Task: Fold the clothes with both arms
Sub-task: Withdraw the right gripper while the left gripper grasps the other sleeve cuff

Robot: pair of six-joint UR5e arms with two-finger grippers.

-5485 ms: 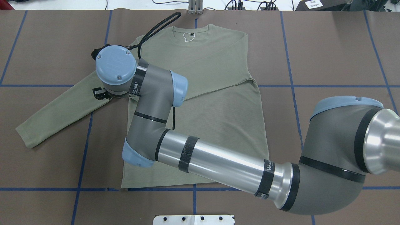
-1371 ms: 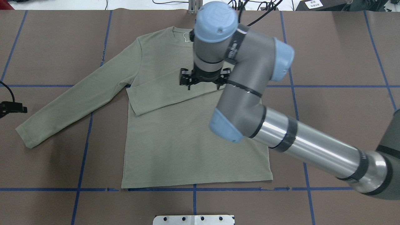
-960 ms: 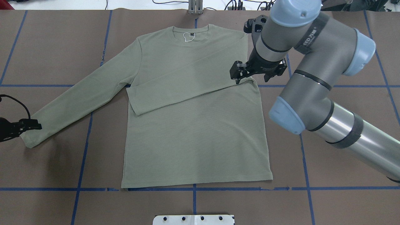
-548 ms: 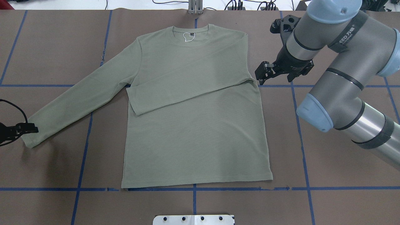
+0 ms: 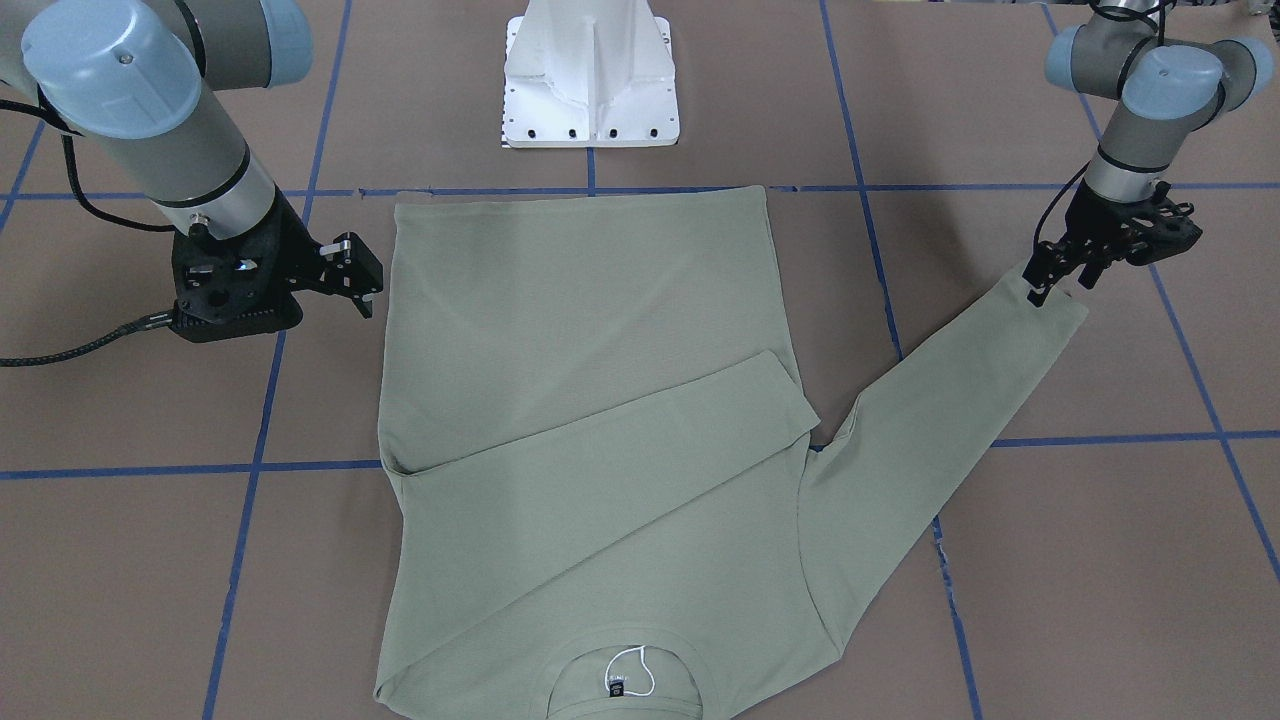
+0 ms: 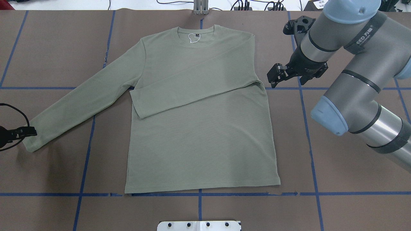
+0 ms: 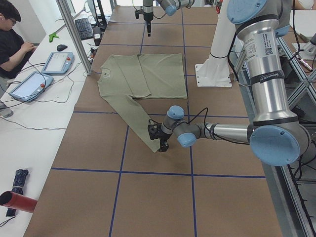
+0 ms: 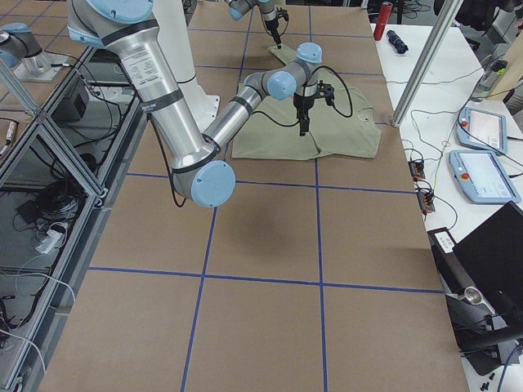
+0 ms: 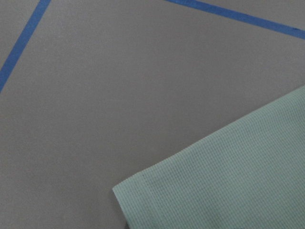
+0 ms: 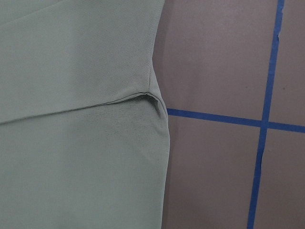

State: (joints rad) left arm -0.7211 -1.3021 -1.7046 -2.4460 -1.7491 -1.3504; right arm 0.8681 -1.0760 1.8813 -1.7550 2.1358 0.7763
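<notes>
tabletop (image 6: 48, 48): shirt (image 6: 199, 144) laid flat before pedestal base (image 5: 590, 80), hem toward it, collar away | one sleeve folded across chest; outstretched sleeve (image 6: 80, 99) left of base, long axis slanting from shoulder back toward base | left claw (image 5: 1050, 283) set at cuff (image 9: 200, 191), judged the nearer for the next fold; spread cannot be told | right claw (image 6: 273, 77) held apart, empty, right of base, just beside shirt edge
</notes>
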